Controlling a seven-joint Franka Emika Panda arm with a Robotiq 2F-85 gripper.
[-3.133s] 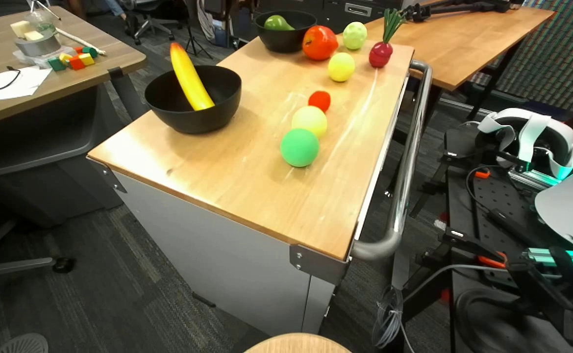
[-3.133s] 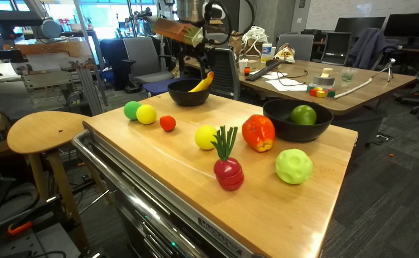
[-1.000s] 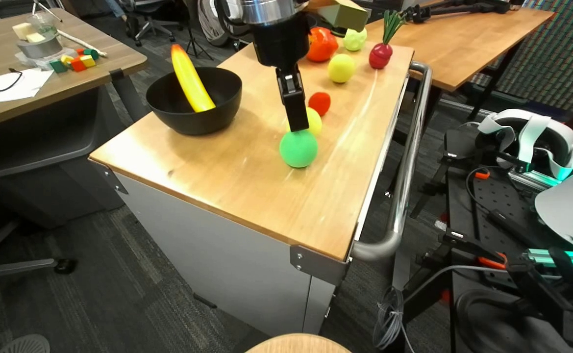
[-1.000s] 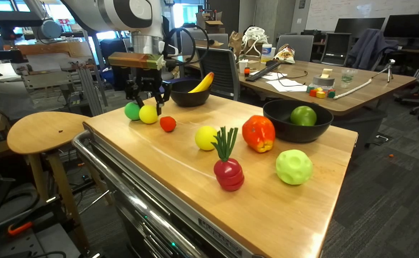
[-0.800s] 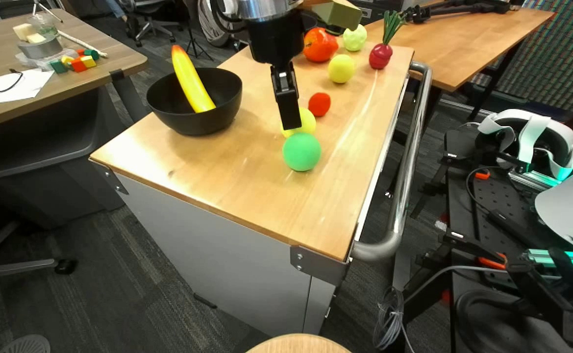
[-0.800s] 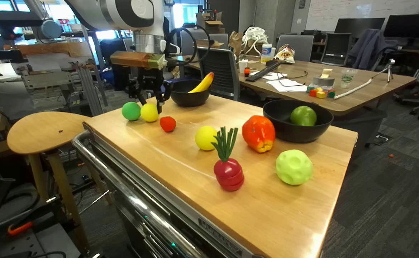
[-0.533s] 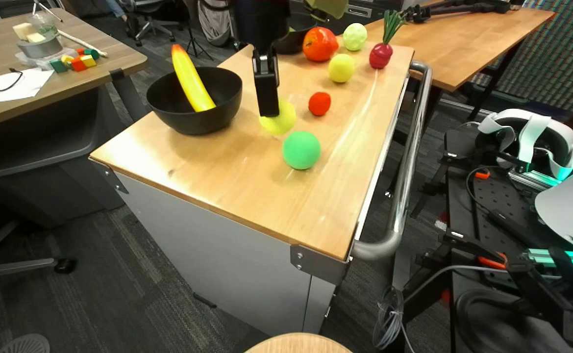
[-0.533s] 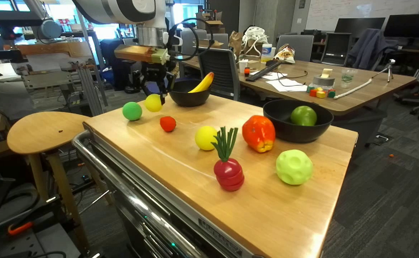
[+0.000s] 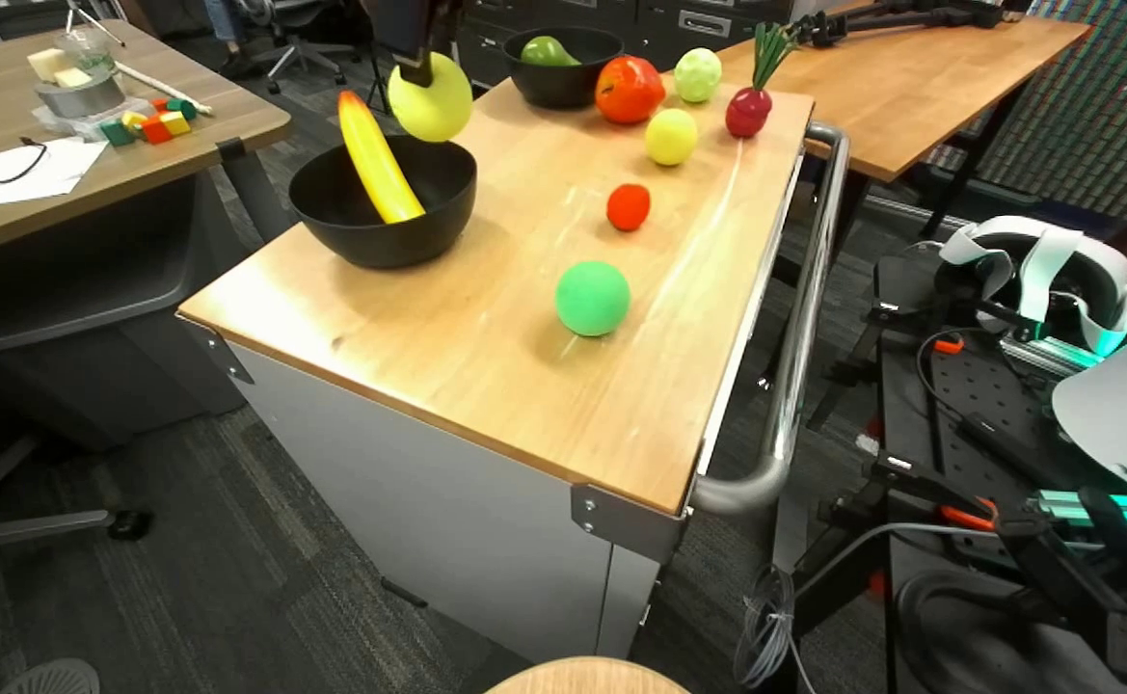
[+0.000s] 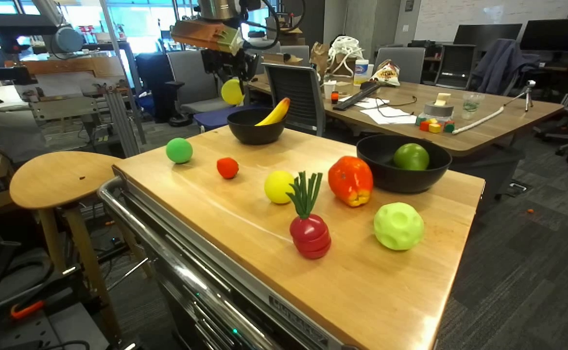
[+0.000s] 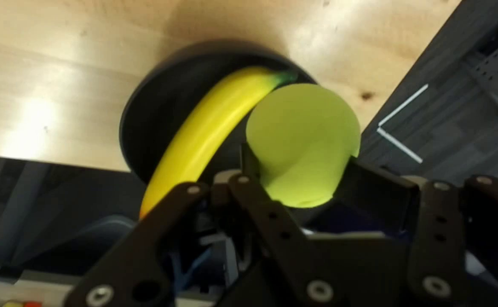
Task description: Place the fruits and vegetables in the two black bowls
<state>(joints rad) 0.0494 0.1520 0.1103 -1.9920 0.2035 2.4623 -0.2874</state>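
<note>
My gripper (image 11: 300,163) is shut on a yellow ball (image 11: 304,123), one finger on each side of it. It hangs in the air close to the black bowl (image 9: 385,241) that holds a banana (image 11: 206,123); in the wrist view the ball covers part of that bowl's rim. The other black bowl (image 10: 403,182) has a green fruit (image 10: 411,156) inside. On the wooden top lie a red-orange pepper-like fruit (image 10: 351,180), a leafy red radish (image 10: 310,236), a small red fruit (image 10: 227,167), a pale green dimpled ball (image 10: 399,226), another yellow ball (image 10: 279,187) and a green ball (image 10: 179,150).
A metal rail (image 9: 804,328) runs along one long side of the cart. Beside the cart stand a round wooden stool (image 10: 65,170) and a brown table (image 10: 497,131) bearing small coloured blocks, tape and papers.
My gripper has closed on the yellow ball that lay against the green one, lifted it and carried it across toward the banana's bowl. The green ball shifted slightly.
</note>
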